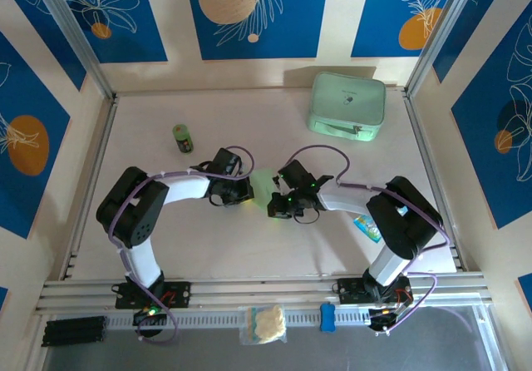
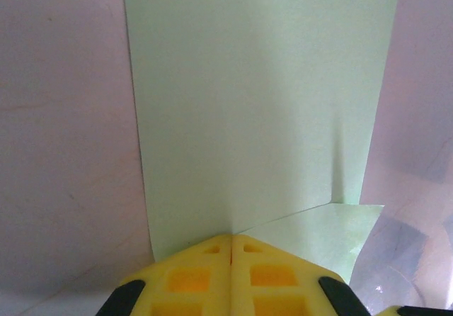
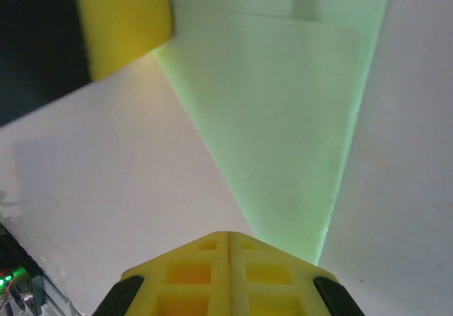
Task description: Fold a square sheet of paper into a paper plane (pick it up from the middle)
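The square sheet of paper (image 1: 264, 185), pale green and partly folded, sits at the table's middle between both grippers. My left gripper (image 1: 248, 193) is at its left side. In the left wrist view the yellow pads (image 2: 205, 259) are pressed together at the sheet's (image 2: 255, 103) near edge, where a crease and a folded flap (image 2: 318, 231) meet the tips. My right gripper (image 1: 276, 205) is at the sheet's right side, jaws shut. In the right wrist view the paper (image 3: 283, 132) narrows and runs in under the right finger (image 3: 269, 266). The left gripper's yellow finger (image 3: 120, 25) holds its far end.
A thick mint-green case (image 1: 347, 105) lies at the back right and a small green bottle (image 1: 183, 138) stands at the back left. A small blue packet (image 1: 366, 228) lies by the right arm. A bagged item (image 1: 264, 323) and a blue piece (image 1: 327, 317) sit on the front rail.
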